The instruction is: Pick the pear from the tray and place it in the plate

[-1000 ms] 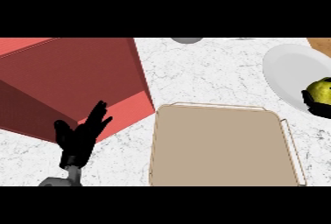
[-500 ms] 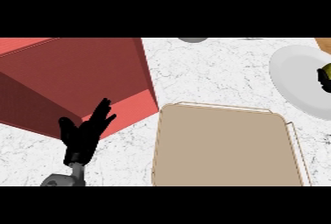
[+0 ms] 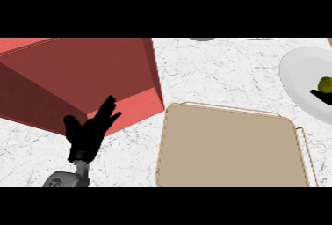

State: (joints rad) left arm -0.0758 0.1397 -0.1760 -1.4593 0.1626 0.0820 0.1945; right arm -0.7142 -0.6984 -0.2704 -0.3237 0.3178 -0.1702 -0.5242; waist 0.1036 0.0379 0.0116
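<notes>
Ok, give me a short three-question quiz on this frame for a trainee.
1. Multiple choice: the pear shows over A) the tan tray, B) the white plate, C) the red box.
2. True or false: the left hand is curled round an object.
3. Fill in: the black hand at the pear, by the view's right edge, is the robot's ____ hand.

Key: 1 B. 2 false: it is open, fingers up, holding nothing. 3 right: it is the right hand.
</notes>
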